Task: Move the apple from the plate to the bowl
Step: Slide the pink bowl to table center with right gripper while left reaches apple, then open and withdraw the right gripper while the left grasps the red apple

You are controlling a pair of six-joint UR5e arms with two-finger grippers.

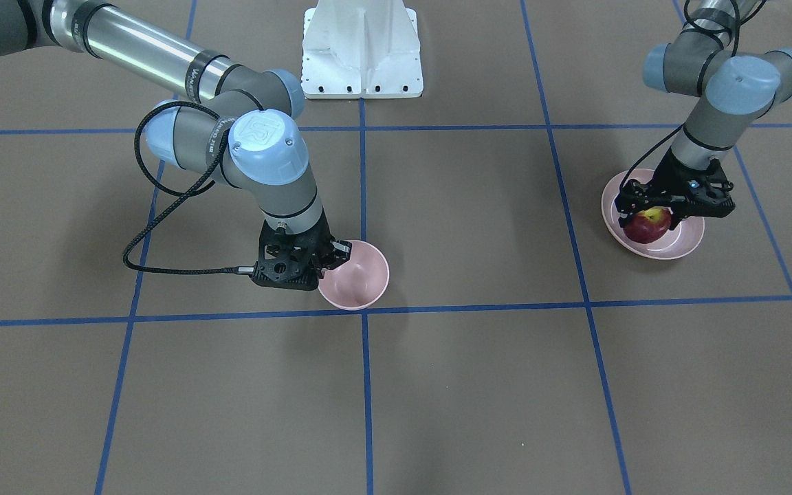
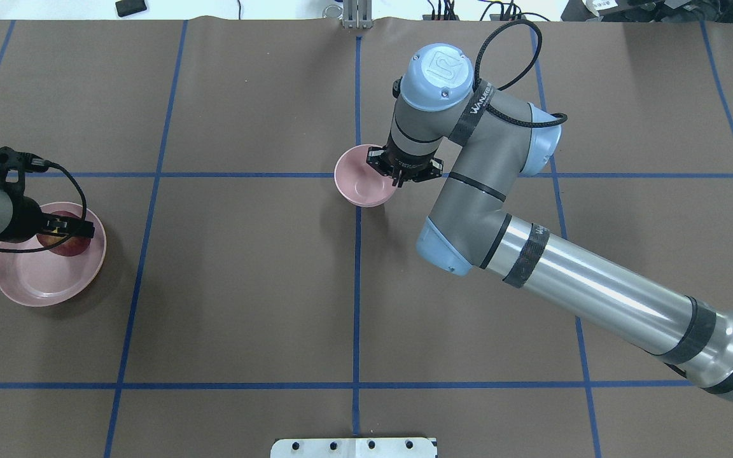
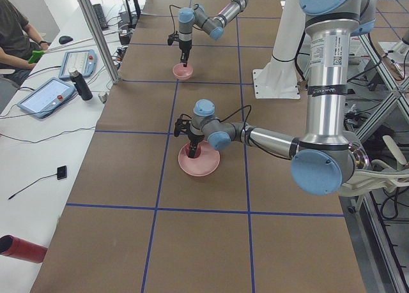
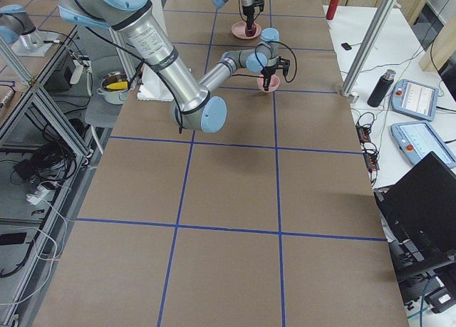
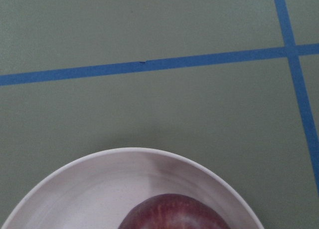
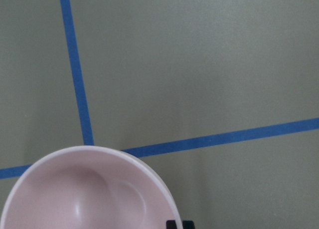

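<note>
the dark red apple [image 1: 647, 225] with a yellow patch is sitting in the wide, shallow, shiny pink plate [image 1: 686, 242], right between the two fingers of the left claw [image 1: 650, 218]; i cannot tell if they are squeezing it. the right claw [image 1: 342, 251] is pinching the rim of the small, deep pink bowl [image 1: 358, 283], far from the plate.

Red apple [image 1: 647, 225] prob. on plate [image 1: 686, 240]; bowl [image 1: 361, 278] well apart

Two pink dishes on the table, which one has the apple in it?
The wide, shallow plate at the left gripper: the apple sits in it. The small, deep bowl by the right gripper is empty.
</note>
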